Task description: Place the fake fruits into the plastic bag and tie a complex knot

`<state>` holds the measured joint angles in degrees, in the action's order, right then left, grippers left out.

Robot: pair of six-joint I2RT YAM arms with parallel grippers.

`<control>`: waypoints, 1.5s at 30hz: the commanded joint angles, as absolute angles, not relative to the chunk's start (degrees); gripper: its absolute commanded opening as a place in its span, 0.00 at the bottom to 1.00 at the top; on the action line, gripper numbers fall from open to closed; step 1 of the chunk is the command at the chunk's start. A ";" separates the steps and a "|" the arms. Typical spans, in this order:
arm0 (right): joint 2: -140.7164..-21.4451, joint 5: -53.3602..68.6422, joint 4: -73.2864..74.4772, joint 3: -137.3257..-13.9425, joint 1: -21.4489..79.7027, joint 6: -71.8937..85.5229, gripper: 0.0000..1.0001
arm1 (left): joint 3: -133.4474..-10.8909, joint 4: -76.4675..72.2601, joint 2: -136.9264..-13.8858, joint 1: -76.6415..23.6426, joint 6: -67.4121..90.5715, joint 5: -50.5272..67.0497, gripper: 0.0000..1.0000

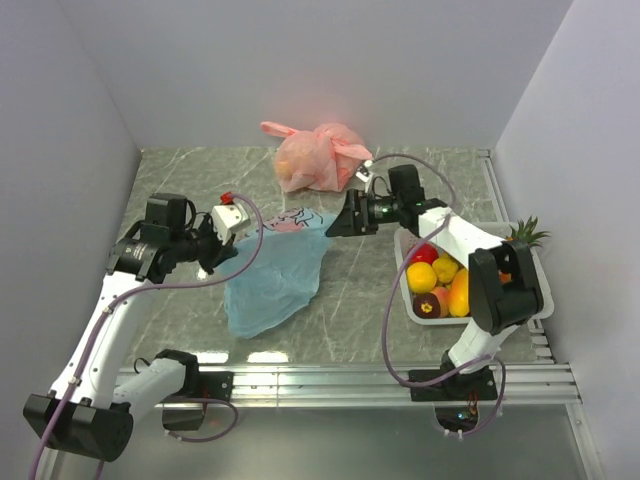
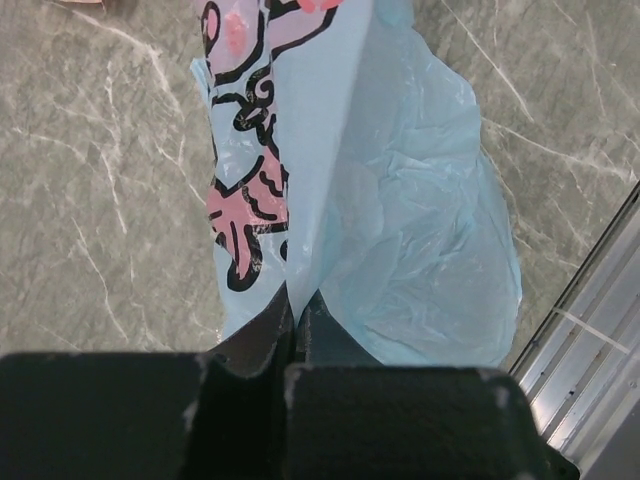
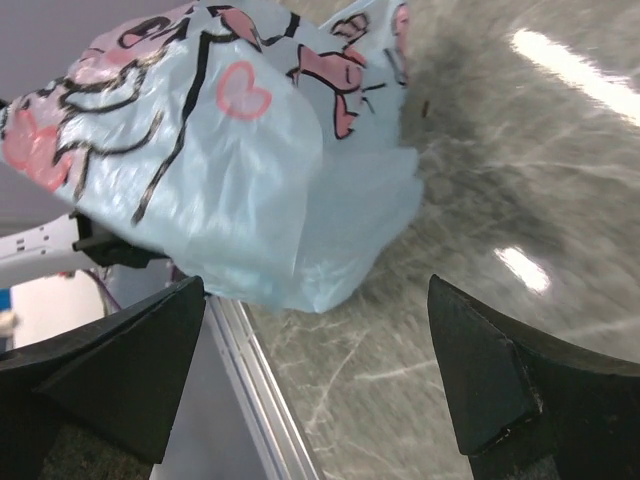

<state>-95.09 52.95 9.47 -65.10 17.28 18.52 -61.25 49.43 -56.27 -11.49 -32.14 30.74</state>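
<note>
Broadly, the counter (image 1: 370, 290) carries the plastic bag (image 1: 272, 280) at its middle, part lifted, mouth not spread. Likely trouble: the thin film could slip or tear if the arms pull apart, and a one-layer grab would leave the mouth closed. The left arm reaches in high from the bag's left, its end effector (image 2: 293, 320) pinched tight on one edge. The right arm stretches from the bag's right, end effector (image 3: 316, 290) spread wide, seemingly just short of the film. Right of the bag, a white tray (image 1: 541, 280) holds the fake fruits (image 1: 440, 285).
</note>
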 commanded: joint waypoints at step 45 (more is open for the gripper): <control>-102.66 47.73 28.13 -93.96 12.22 22.33 0.79 | -77.68 33.65 -93.77 8.42 -4.64 53.96 0.51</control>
<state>-104.27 50.96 23.77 -89.93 11.86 24.84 -72.36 35.90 -93.12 4.97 -7.14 50.78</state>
